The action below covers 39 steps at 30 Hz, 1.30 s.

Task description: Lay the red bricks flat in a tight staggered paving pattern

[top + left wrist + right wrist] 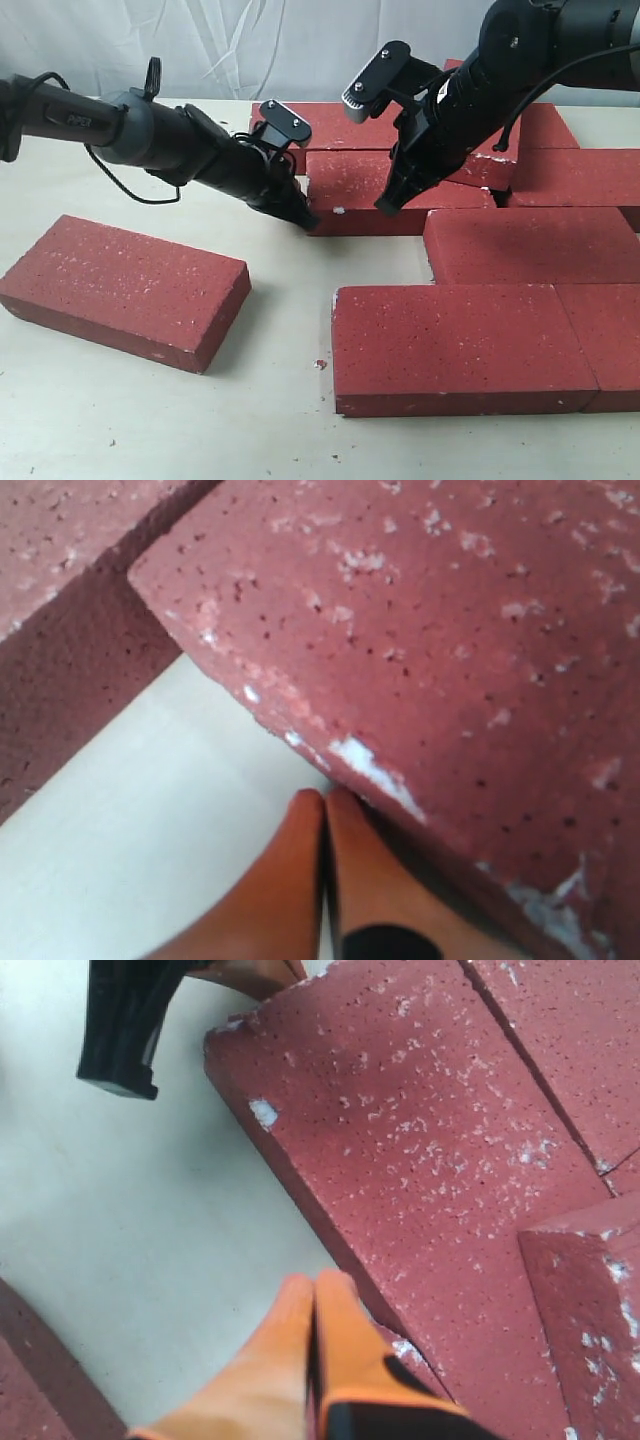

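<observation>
I read "PIPER" on the left arm [75, 118]. Left fingers [290, 860] pressed together, holding nothing, at the middle brick [400, 190] corner; right fingers [280, 1340] likewise. Red bricks [470, 345] crowd the bench [150, 420] right edge; lone brick [125, 290] front-left.

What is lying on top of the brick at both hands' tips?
An upper brick rests raised over the right end of the middle brick. The right arm covers how far it overlaps. The visible rest of the top is bare.
</observation>
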{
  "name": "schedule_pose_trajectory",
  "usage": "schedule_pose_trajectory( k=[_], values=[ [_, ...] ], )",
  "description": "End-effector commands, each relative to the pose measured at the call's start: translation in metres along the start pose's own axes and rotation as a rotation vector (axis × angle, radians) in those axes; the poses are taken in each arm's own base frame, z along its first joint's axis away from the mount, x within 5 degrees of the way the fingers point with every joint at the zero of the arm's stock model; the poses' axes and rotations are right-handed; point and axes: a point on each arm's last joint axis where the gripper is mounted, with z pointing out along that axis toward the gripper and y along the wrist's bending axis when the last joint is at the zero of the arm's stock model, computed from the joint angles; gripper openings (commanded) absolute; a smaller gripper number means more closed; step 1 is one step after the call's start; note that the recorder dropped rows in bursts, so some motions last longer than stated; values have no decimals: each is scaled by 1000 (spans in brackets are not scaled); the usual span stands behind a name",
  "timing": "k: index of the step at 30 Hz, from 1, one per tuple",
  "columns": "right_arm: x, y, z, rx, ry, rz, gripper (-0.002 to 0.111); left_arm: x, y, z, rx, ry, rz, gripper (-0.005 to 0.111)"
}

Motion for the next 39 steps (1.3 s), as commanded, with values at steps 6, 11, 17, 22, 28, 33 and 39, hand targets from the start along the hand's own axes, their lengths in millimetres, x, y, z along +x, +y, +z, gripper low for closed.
schedule_pose_trajectory(
  k=[6, 11, 17, 22, 28, 33, 39],
  values=[
    [-1, -2, -4, 17, -15, -1, -1, -2, -5, 10, 41, 5, 19, 0],
    [-1, -2, -4, 19, -16, -1, -1, -6, -7, 19, 86, -2, 10, 0],
    [-1, -2, -4, 21, -19, -1, -1, -9, -16, 23, 105, -2, 33, 0],
    [-1, -2, -4, 21, -19, -1, -1, -12, -25, 26, 93, -10, 49, 0],
    [-1, -2, -4, 21, -19, -1, -1, -15, -29, 27, 66, -27, 37, 0],
    [-1, -2, -4, 20, -20, 4, -1, -15, -33, 29, 73, -25, 39, 0],
    [-1, -2, -4, 20, -20, 15, -1, -16, -42, 33, 95, -28, 33, 0]
  ],
)
